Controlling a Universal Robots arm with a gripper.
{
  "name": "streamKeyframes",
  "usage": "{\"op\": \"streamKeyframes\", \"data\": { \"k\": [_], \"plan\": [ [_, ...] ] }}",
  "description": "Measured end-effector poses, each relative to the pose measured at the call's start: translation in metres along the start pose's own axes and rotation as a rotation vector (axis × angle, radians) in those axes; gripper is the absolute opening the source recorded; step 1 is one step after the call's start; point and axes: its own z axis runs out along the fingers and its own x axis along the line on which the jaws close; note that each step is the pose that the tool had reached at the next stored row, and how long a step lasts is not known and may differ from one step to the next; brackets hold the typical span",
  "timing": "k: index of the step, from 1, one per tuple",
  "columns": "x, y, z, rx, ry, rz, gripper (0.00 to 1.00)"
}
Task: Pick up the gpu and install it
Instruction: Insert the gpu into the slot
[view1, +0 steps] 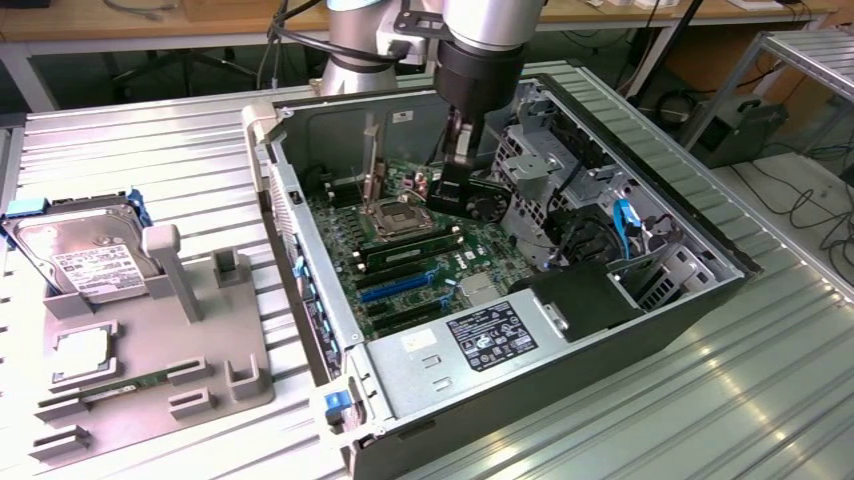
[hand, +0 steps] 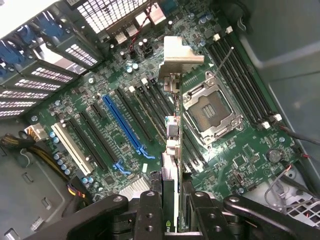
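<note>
**Ana:** Claw (hand: 171, 210) state? What do those black jointed fingers (hand: 150, 212) have between them?

**Ben:** They pinch the gpu (hand: 171, 150), a thin flat card seen edge-on in the wrist view, its bent silver metal bracket at the far end. It hangs upright inside the open computer case (view1: 667, 310), above the green motherboard (hand: 235, 155) and apart from it.

**Ana:** What lies under it?

**Ben:** Long black expansion slots, one glossy blue slot (hand: 122, 125) beside them, and the square metal CPU socket (hand: 212, 115) close to the card's other side.

**Ana:** And in the exterior view?

**Ben:** The claw (view1: 454, 190) reaches down into the case beside a perforated grey drive cage (view1: 541, 165). On the ribbed metal surface (view1: 747, 400), at the exterior view's left, a grey moulded holder (view1: 200, 330) carries a silver hard drive (view1: 80, 255) with a white label.
</note>
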Motion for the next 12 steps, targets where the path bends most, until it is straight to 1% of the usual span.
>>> {"op": "streamKeyframes", "data": {
  "k": [12],
  "plan": [
    [0.0000,0.0000,0.0000,-0.0013,-0.0010,-0.045,0.26]
  ]
}}
